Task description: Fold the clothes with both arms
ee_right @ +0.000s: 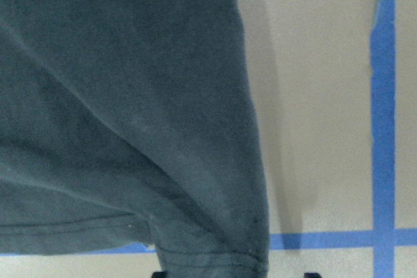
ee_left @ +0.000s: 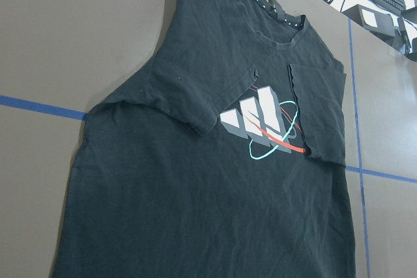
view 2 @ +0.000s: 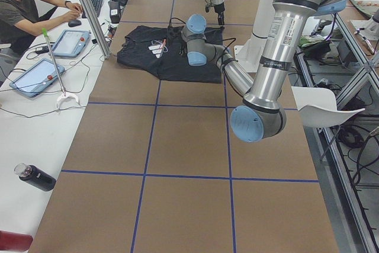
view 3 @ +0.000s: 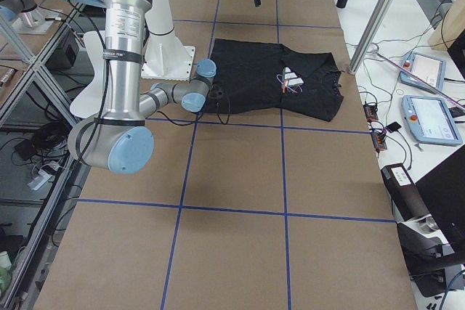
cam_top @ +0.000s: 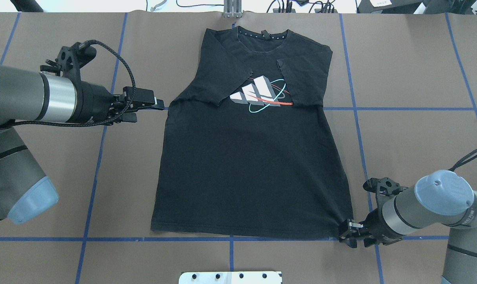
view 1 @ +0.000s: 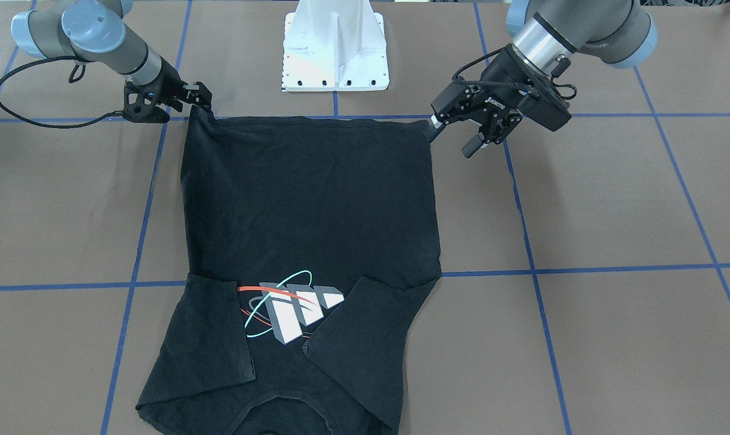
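Right hand (cam_top: 346,232) open around T-shirt (cam_top: 250,165) hem corner; left hand (cam_top: 157,104) apart.

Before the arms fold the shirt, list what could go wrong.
1. Neither gripper pinches the shirt; the right one is open at one hem corner; the left gripper hangs open, off the cloth. Lifting now would likely leave the hem behind.
2. The grip is at the corner's very edge, so it may slip.
3. The folded-in sleeves lie loose and could flop open.

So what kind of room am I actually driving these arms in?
Most likely a robotics lab: a taped-grid table, touchscreen tablets on a side bench, and a person working at a keyboard beside the rig.
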`<act>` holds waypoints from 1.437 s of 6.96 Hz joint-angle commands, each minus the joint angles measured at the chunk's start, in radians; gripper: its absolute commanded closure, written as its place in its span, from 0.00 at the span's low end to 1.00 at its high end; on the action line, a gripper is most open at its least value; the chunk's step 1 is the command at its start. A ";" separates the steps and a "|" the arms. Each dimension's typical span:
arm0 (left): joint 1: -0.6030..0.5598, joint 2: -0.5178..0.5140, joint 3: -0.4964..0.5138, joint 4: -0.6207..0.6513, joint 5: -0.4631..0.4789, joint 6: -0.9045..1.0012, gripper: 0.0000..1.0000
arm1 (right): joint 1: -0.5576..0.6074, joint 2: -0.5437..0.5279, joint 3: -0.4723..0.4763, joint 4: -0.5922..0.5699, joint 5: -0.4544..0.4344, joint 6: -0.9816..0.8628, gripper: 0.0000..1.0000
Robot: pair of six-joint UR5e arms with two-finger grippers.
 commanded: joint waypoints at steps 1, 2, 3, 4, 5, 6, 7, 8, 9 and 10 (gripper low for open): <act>-0.001 0.002 -0.001 0.000 0.000 0.000 0.00 | -0.006 0.001 -0.008 0.000 0.000 0.000 0.34; -0.001 0.002 0.000 0.000 0.000 0.000 0.00 | -0.008 0.001 -0.009 0.000 0.000 0.000 0.34; -0.001 0.002 0.000 0.000 0.000 0.000 0.00 | -0.009 0.001 -0.012 0.000 0.000 0.000 0.34; -0.001 0.002 0.000 0.000 0.000 0.000 0.00 | -0.011 0.001 -0.013 0.000 0.002 0.000 0.35; -0.001 0.002 0.000 0.000 0.000 0.000 0.00 | -0.012 0.001 -0.016 0.000 0.002 0.000 0.35; -0.001 0.002 0.000 0.000 0.000 0.000 0.00 | -0.014 0.003 -0.016 0.000 0.003 0.000 0.35; -0.001 0.002 0.000 0.000 0.002 0.000 0.00 | -0.014 0.004 -0.016 0.000 0.003 0.000 0.38; -0.001 0.003 0.000 0.000 0.002 0.000 0.00 | -0.015 0.007 -0.016 0.000 0.005 0.000 0.42; -0.001 0.011 -0.001 0.000 0.000 0.000 0.00 | -0.015 0.007 -0.016 0.000 0.005 0.000 0.51; -0.001 0.012 0.000 0.000 0.000 0.002 0.00 | -0.015 0.007 -0.016 0.000 0.005 0.000 0.56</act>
